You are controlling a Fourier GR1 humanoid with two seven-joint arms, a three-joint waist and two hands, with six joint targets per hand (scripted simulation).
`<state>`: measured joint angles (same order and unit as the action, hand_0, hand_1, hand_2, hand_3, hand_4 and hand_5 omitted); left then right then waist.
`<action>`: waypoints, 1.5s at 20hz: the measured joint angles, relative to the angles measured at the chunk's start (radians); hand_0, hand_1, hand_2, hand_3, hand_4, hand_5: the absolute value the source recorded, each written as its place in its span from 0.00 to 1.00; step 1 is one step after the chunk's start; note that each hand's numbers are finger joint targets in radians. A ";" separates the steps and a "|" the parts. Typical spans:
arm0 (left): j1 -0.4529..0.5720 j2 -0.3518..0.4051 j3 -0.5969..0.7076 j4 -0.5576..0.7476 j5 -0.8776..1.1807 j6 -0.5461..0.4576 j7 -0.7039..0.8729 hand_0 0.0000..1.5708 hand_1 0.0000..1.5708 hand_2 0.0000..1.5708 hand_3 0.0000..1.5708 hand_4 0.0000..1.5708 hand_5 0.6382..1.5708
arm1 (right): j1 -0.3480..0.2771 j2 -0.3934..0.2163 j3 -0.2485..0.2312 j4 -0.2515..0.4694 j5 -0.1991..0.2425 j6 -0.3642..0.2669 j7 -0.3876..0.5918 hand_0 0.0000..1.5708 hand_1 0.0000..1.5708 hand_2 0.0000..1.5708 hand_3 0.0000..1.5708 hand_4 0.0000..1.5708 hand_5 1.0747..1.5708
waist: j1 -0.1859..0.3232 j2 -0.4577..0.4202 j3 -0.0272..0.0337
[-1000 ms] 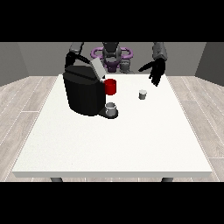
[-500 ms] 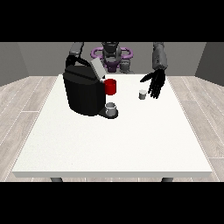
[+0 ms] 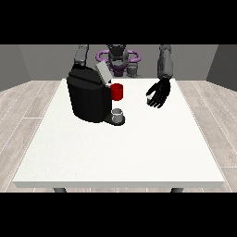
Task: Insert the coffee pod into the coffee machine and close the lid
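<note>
While its lid [image 3: 102, 73] stands open, coffee machine [image 3: 88, 97] holds a cup [image 3: 118, 114].

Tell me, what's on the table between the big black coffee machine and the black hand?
In the front view, a small coffee pod sits at the hand's fingertips, between the black coffee machine and the hand at the view's right.

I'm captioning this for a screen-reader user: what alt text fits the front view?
A humanoid robot behind a white table lowers the hand at the view's right, fingers spread, over a small coffee pod. At the view's left stands a black coffee machine with its lid raised, a red part at its front and a grey cup on its tray.
</note>
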<state>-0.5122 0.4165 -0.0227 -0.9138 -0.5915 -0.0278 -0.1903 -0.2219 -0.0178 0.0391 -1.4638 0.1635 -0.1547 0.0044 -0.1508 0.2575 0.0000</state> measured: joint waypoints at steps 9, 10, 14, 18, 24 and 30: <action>-0.064 0.003 -0.089 0.086 -0.165 0.015 0.012 0.56 0.56 0.64 0.52 0.18 1.00 | -0.058 0.005 0.002 0.088 0.012 -0.011 0.005 0.00 0.00 0.00 0.00 0.00 1.00 | 0.004 0.002 0.0004; -0.069 0.011 -0.090 0.105 -0.177 0.014 0.006 0.48 0.48 0.59 0.49 0.22 1.00 | -0.058 0.007 0.008 0.087 0.014 -0.014 0.005 0.00 0.00 0.00 0.00 0.00 1.00 | 0.002 0.004 0.0005; -0.094 0.015 -0.106 0.147 -0.222 -0.024 0.024 0.48 0.48 0.62 0.54 0.25 1.00 | -0.056 -0.002 -0.004 0.124 -0.011 0.006 -0.020 0.00 0.00 0.00 0.00 0.00 1.00 | 0.001 -0.018 0.0006; -0.112 0.002 -0.101 0.198 -0.247 -0.032 0.007 0.66 0.66 0.71 0.64 0.25 1.00 | -0.042 -0.006 -0.009 0.145 -0.026 0.015 -0.029 0.00 0.00 0.00 0.00 0.00 1.00 | -0.005 -0.036 0.0004; -0.126 -0.033 -0.088 0.215 -0.261 -0.016 -0.039 0.90 0.90 0.89 0.85 0.31 1.00 | -0.028 -0.016 -0.033 0.201 -0.014 -0.005 -0.046 0.00 0.00 0.00 0.00 0.00 1.00 | 0.022 -0.070 0.0002; -0.172 -0.058 -0.039 0.209 -0.197 -0.101 -0.075 0.90 0.90 0.89 0.84 0.33 1.00 | -0.017 -0.013 -0.028 0.241 0.024 -0.041 -0.025 0.00 0.00 0.00 0.00 0.00 1.00 | 0.035 -0.114 0.0000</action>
<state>-0.6837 0.3586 -0.0621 -0.7049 -0.7886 -0.1286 -0.2658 -0.2387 -0.0308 0.0107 -1.2225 0.1877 -0.1959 -0.0205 -0.1161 0.1433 -0.0001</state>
